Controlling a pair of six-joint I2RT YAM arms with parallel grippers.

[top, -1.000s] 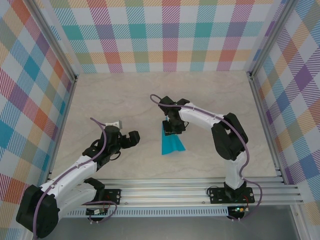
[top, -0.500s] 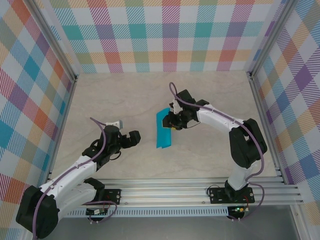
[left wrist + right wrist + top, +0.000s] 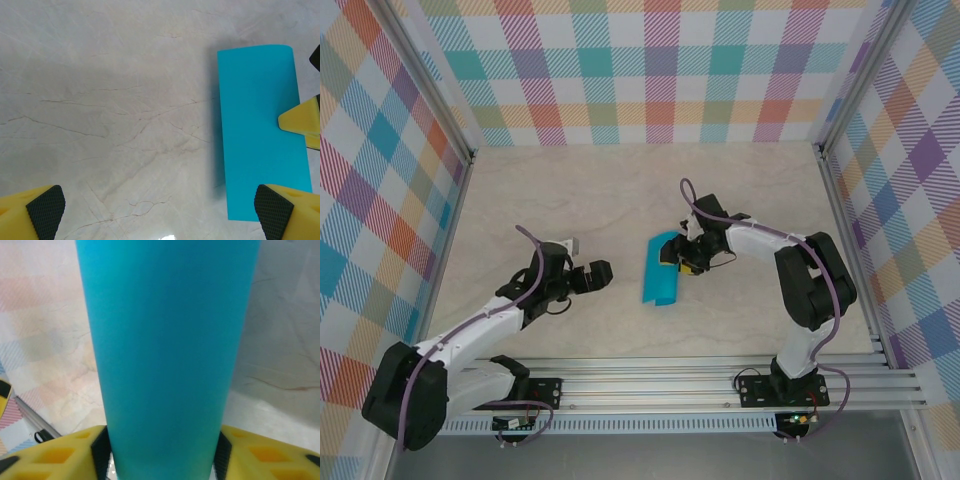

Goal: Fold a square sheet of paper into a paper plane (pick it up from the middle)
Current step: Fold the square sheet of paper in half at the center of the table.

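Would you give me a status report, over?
Left pincer open, left of the sheet of paper. Right pincer at its right edge, sheet between fingers, grip unclear. Sheet folded to a rectangle, on table. Nothing in the way.

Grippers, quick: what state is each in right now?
Left gripper: open, empty.
Right gripper: fingers either side of the teal paper; whether it grips cannot be told.

arms: 2, left arm (image 3: 470, 340) and right arm (image 3: 800, 280) | hands: 2, left hand (image 3: 597, 274) and right hand (image 3: 678, 260) | yellow fingers (image 3: 22, 216): 2 per hand, 4 in all | sheet of paper (image 3: 659, 272): 1, teal-blue, folded oblong, between the hands, at the right hand | table (image 3: 570, 195): 1 | plaid walls (image 3: 650, 70): 3
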